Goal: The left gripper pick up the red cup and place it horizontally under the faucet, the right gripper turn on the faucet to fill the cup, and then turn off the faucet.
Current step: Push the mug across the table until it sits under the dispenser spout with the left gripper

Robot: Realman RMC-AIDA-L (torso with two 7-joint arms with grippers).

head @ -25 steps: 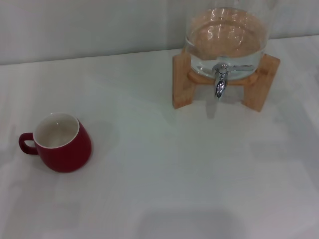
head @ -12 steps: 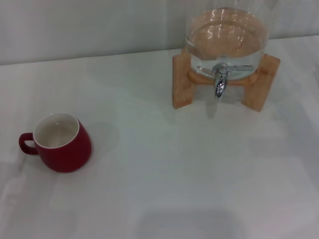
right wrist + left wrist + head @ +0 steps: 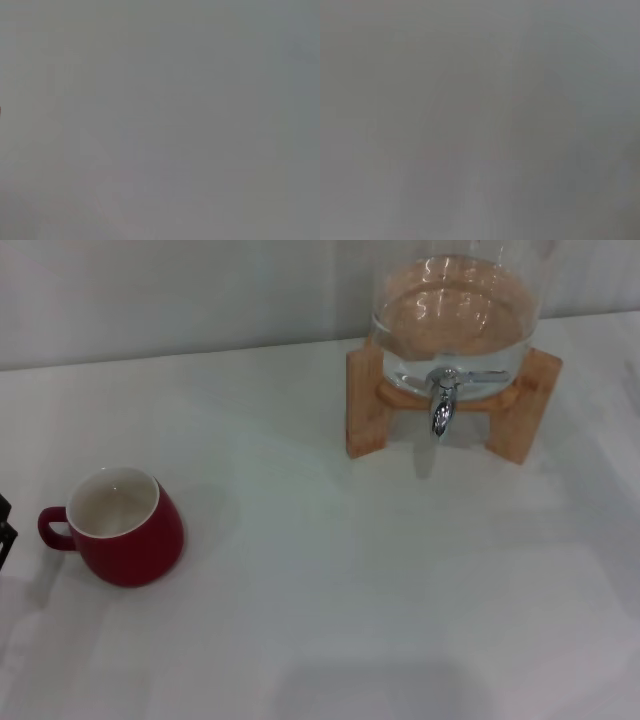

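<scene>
White counter (image 3: 330, 570) | red cup (image 3: 125, 527) upright, handle leftward | left pincer (image 3: 5, 525) edging in beside handle, grip state unclear | faucet (image 3: 441, 405) untouched.

A bare staged test bench, I'd say: plain white table (image 3: 330, 580), blank pale wall (image 3: 170, 290) across the frame's top, glass dispenser (image 3: 455, 310) upper right.

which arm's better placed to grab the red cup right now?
Left. The left gripper is just showing at the head view's left edge, beside the red cup and its handle. The right gripper is not in view. The cup stands upright, well off to the left of the faucet.
</scene>
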